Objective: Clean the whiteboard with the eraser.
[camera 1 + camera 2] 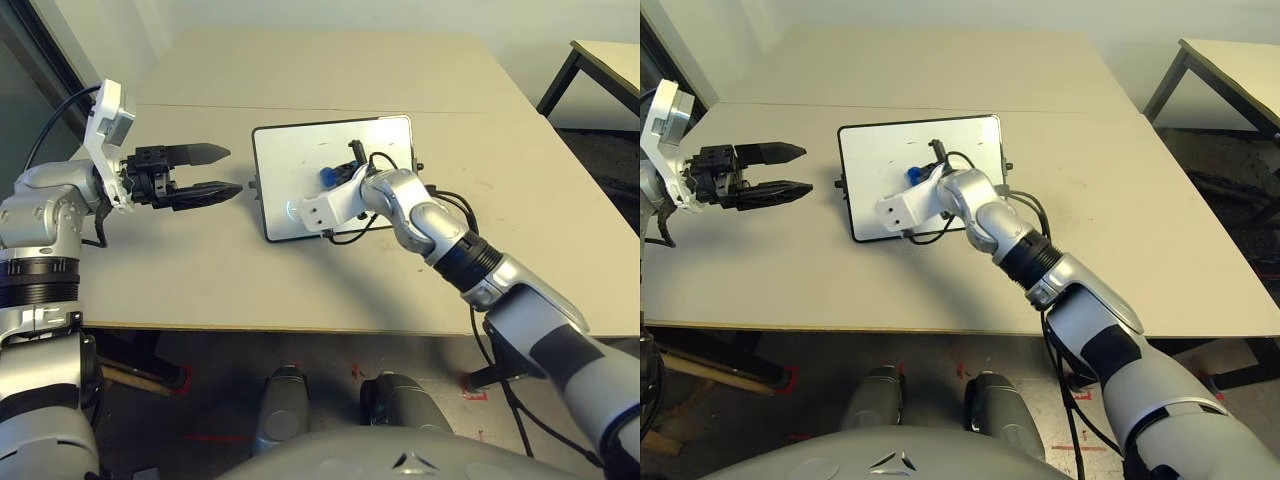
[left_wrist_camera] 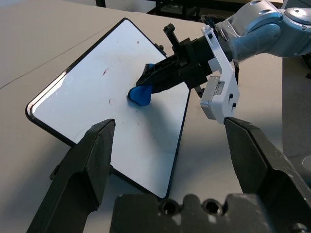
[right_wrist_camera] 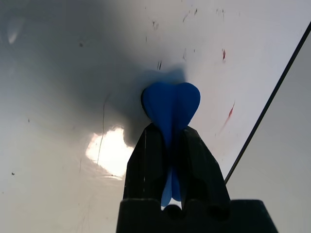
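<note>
The whiteboard stands tilted in the middle of the table, black-framed, with a few faint red marks left near one edge. My right gripper is shut on the blue eraser and presses its end onto the board's middle. My left gripper hangs open above the table to the left of the board, with nothing between its fingers.
The beige table has free room on all sides of the board. A second table stands at the far right. Black cables loop off my right wrist beside the board's right edge.
</note>
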You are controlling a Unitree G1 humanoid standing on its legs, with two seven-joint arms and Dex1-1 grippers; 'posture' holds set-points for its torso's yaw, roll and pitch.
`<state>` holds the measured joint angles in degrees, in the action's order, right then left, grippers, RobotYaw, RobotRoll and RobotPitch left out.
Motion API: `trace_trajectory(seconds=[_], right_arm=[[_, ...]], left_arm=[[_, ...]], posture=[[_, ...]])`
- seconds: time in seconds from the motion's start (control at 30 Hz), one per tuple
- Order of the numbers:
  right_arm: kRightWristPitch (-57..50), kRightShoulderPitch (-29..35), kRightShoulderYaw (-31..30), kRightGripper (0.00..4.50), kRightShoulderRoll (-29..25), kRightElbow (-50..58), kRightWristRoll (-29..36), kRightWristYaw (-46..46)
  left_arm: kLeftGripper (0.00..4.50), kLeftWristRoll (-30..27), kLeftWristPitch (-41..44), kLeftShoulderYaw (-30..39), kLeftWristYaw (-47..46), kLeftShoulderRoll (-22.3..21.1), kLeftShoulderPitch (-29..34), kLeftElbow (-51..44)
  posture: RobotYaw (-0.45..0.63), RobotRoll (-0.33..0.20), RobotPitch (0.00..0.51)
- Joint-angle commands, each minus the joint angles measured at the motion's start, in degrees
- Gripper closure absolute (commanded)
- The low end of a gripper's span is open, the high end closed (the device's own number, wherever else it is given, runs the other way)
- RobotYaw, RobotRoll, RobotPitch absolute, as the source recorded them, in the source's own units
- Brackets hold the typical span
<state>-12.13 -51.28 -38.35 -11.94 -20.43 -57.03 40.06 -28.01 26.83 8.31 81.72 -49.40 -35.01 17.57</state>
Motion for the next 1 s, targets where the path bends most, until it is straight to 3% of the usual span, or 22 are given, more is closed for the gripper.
trace_trajectory(seconds=[0.03,0.67,1.0], right_arm=[[0.50,1.18,-1.38,4.26,-0.01,0.55,0.27,1.48],[-1.15,0.54,1.99,4.26,-6.46,-1.80,0.35,0.89],[-3.38,3.28,4.52,4.26,-11.00,0.20,1.30,1.50]], left_arm=[[0.00,-0.59,0.50,0.32,-0.21,-0.50,0.51,-1.16],[0.00,0.02,-0.35,-0.83,0.12,1.00,-1.90,0.76],[0.00,0.52,-1.15,-1.45,0.71,1.35,-2.83,2.17]], posture=[[0.33,0.000,0.015],[0.29,0.000,0.008],[0.28,0.000,0.007]])
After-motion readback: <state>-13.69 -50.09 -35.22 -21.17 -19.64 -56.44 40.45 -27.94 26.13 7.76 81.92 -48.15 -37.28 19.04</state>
